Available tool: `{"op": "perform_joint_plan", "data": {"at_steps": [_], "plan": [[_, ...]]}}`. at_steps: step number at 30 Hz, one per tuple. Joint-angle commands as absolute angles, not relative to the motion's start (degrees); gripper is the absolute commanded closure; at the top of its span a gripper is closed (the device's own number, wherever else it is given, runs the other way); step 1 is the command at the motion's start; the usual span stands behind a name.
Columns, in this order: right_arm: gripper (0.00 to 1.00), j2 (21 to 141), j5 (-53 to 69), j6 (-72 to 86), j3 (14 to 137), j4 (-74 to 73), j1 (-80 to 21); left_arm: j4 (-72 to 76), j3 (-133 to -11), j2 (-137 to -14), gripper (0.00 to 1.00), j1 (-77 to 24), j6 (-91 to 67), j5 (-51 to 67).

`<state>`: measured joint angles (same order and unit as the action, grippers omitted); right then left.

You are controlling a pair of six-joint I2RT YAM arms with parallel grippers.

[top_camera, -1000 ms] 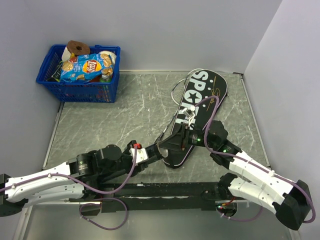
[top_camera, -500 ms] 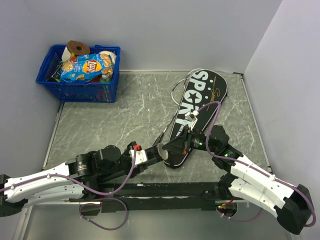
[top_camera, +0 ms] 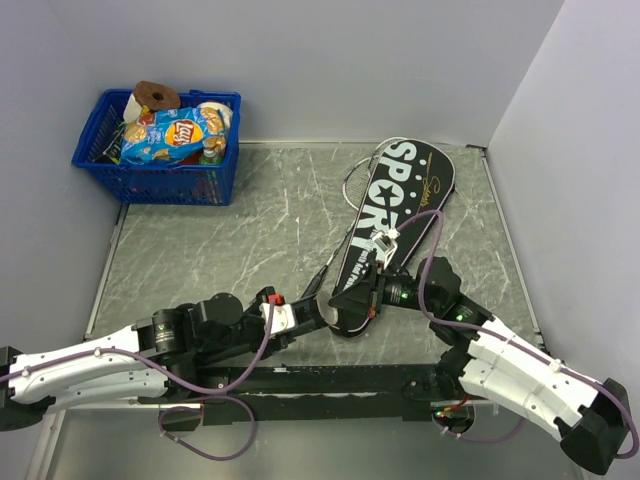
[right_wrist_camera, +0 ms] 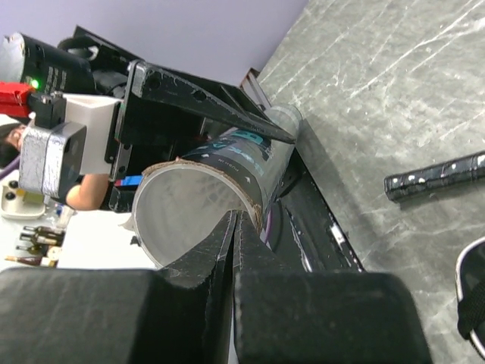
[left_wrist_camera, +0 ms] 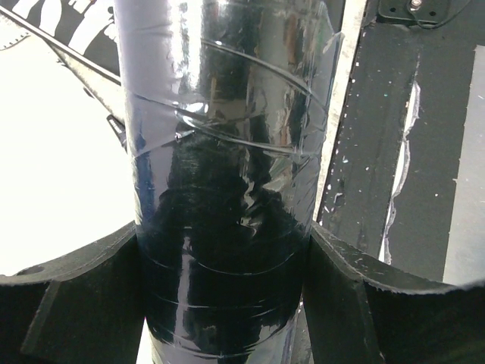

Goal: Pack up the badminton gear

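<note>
Two grips matter: left pincer (left_wrist_camera: 223, 296) clamps long dark tube (left_wrist_camera: 220, 152), right pincer (right_wrist_camera: 232, 227) pressed together at its rim (pinch uncertain); hold steady, pull straight.

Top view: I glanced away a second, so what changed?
The right gripper shifted slightly toward the near edge and closed at the tube's open rim. The left gripper kept its hold on the tube; bag, rackets and basket look unmoved.
</note>
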<state>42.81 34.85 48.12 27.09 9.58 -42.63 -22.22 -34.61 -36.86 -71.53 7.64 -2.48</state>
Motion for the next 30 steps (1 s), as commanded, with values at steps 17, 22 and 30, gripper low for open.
{"op": "perform_joint_plan", "data": {"at_steps": [17, 22, 30], "plan": [[1.00, 37.45, 17.56, 44.30, 34.60, -11.49, -53.53, -9.31, -39.72, -39.64, 0.99, -72.42, 6.50, -14.93], [1.00, 37.53, 1.42, 40.61, 47.18, -29.24, -50.90, -12.13, -42.36, -44.29, 0.98, -71.98, 7.47, -23.88], [1.00, 33.49, -8.78, 37.27, 53.70, -33.39, -49.66, -12.84, -44.82, -54.57, 0.99, -61.01, 10.01, -30.06]]}}
